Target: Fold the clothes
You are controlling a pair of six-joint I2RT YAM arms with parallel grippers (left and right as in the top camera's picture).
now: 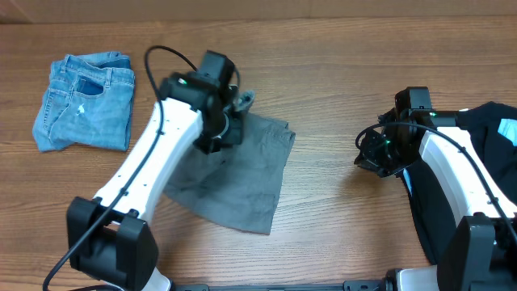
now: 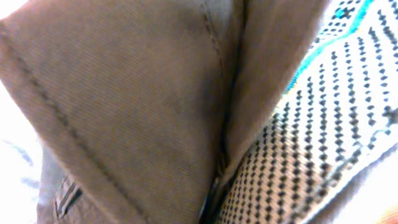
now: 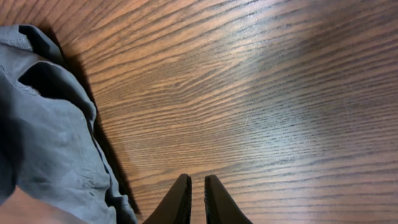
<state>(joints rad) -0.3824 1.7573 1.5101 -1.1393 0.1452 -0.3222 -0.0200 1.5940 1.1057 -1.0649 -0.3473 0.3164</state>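
The grey-khaki shorts (image 1: 242,182) lie partly lifted in the middle of the worktop (image 1: 339,65). Their long axis runs from the far edge to the near edge, slanting a little to the left as it comes near.

The left end effector (image 1: 230,121) sits right over the far edge of the shorts. In the left wrist view, khaki cloth (image 2: 124,112) fills the frame against the dotted inner lining (image 2: 323,112), so this end effector looks closed on a fold of that far hem.

From that hold, the rest of the garment stretches toward the near side. A fold would probably mean carrying the far edge along the long axis toward the near edge.

The right end effector (image 1: 373,153) is well apart from the shorts, off to their right over bare wood. Its fingers are drawn almost together with nothing between them (image 3: 197,183). The left arm is plainly the nearer one, and the right would have to reach left to help pin or lift the cloth.

Further out, the light-blue denim shorts (image 1: 85,101) rest folded at the far left. The black top (image 1: 493,129) lies at the right edge beneath the right arm.
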